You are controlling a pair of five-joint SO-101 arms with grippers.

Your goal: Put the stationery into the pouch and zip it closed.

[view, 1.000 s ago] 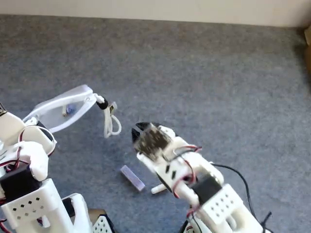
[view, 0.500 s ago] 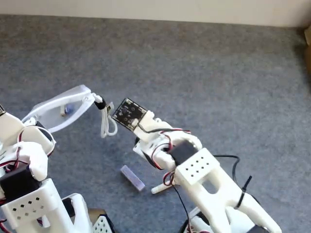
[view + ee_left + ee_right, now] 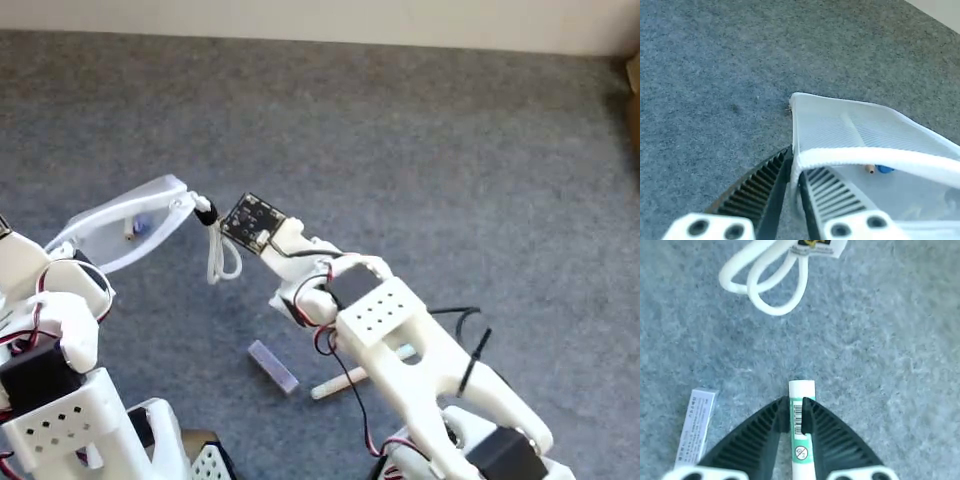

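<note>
The translucent white mesh pouch [image 3: 110, 235] lies at the left of the scene, raised off the grey carpet [image 3: 450, 150] at its near-left end. There the left gripper [image 3: 794, 165] is clenched on the pouch's edge. Its mouth appears to be unzipped, and a small blue item [image 3: 884, 169] already sits inside beside what looks like a pencil tip. So the filling has begun but is, I judge, less than half done. The right gripper [image 3: 796, 402] is empty above a white tube with a green label [image 3: 801, 392]. The tube lies on the carpet, well away from the pouch and not yet in it. A white cord loop [image 3: 225, 258] hangs from the zip pull and lies well away from the tube. Nearer, a small lilac rectangular block [image 3: 272, 366] and the tube rest loose on the carpet just beside each other. The tube is partly under the right arm. Both are yet to be packed, and the zip is yet to be drawn closed.
</note>
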